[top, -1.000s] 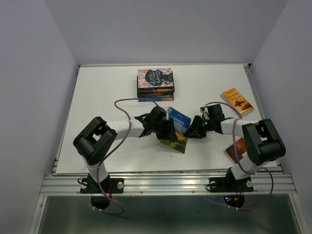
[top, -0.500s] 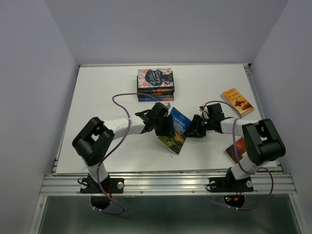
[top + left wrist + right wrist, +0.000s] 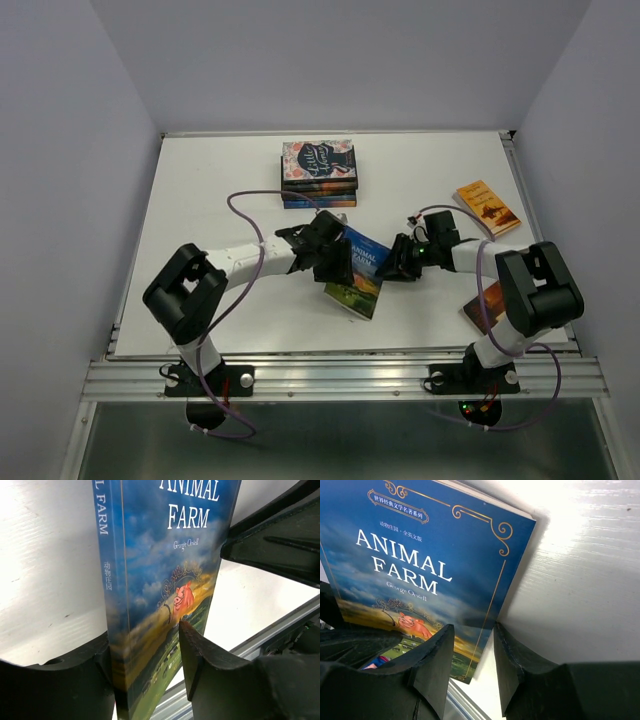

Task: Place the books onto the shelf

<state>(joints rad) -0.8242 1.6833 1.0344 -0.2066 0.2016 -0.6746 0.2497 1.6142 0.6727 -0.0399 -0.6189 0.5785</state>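
Since 1 s ago the L arm has drawn back slightly left, away from frame ctr, its elbow dropping a bit toward lower left. The Animal Farm book (image 3: pixel 363 262) has swung so its lower end points more straight down the frame. R arm barely shifted.

The book is at ctr of the top view, tilted, w/ its blue-and-orange cover facing lower right, btwn the two grippers. Can't tell if any edge touches the table (image 3: pixel 200 200).

L gripper (image 3: pixel 338 266) holds it at a moderate width. In the L wrist view one finger (image 3: pixel 75 680) is against the spine side. The other is pressed on the cover just below the pig drawing, w/ the book (image 3: pixel 165 580) clamped btwn them.

R gripper (image 3: pixel 393 264) is at the book's right side. In the R wrist view the book's (image 3: pixel 420 565) lower right corner sits in the gap btwn its fingers (image 3: pixel 432 665), w/ a strip of white table showing beside the edge. Can't tell whether it pinches or only straddles.

A stack (image 3: pixel 318 172) of books lies flat at upper ctr, pink-teal cover on top, just above the L wrist in frame. An orange book (image 3: pixel 487 207) lies flat at right, above the R arm. A brown book (image 3: pixel 474 305) lies at lower right, partly hidden under the R arm.
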